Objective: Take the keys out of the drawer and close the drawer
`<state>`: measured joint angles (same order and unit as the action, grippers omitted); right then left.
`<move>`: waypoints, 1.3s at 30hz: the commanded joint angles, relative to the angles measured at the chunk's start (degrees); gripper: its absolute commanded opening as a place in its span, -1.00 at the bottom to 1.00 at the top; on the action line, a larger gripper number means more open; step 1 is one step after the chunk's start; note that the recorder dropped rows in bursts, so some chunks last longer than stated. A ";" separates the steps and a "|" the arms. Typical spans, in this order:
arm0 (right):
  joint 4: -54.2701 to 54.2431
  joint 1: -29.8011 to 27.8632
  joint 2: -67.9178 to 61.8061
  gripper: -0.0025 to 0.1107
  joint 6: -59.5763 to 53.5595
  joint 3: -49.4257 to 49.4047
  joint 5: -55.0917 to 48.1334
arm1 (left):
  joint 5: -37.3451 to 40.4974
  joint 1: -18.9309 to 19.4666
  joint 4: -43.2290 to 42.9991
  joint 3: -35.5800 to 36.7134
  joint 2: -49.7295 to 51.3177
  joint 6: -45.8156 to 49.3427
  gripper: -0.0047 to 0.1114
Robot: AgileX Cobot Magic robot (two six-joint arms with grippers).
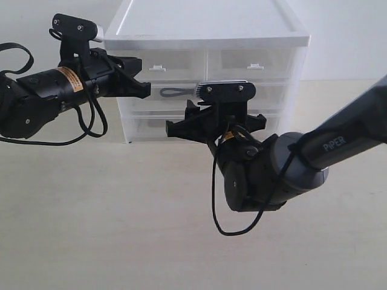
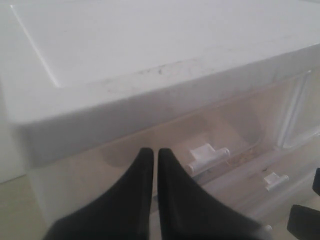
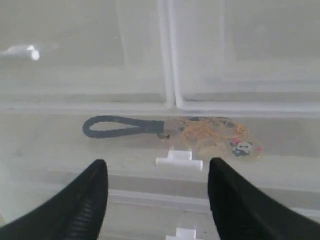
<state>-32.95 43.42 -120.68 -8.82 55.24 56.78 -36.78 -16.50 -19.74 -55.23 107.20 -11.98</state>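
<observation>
Your right end effector (image 3: 157, 161) hangs with its fingers partly open in front of the drawer (image 3: 300, 140), one finger on either side of the handle (image 3: 179, 160), gripping nothing. The drawer looks pushed in. The keys (image 3: 200, 134) lie inside it, seen through the translucent front, with the black strap stretched out beside the gold rings. Your left end effector (image 2: 151, 150) has its fingers together by the upper left corner of the unit (image 1: 205, 24), which stands on the bench (image 1: 121, 229).

"PiPER" on right arm (image 1: 334, 145), left arm's yellow label (image 1: 71, 79) illegible
</observation>
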 commanded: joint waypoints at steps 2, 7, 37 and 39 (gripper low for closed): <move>-1.17 -0.77 0.01 0.00 -1.81 1.17 -1.37 | -0.92 -0.06 1.54 -0.44 0.09 -0.02 -0.85; -0.30 -2.24 0.01 0.00 -1.81 1.56 -2.24 | -0.92 -0.06 1.54 -0.44 0.09 -0.02 -0.85; -2.71 -2.33 -5.65 -0.01 -4.19 7.20 -2.50 | -0.92 -0.06 1.54 -0.44 0.09 -0.02 -0.85; -4.06 -2.33 -5.65 -0.01 -4.19 7.20 -1.77 | -0.92 -0.06 1.54 -0.44 0.09 -0.02 -0.85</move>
<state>-34.75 41.44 -126.28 -12.44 62.14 53.48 -36.78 -16.50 -19.74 -55.23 107.20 -11.98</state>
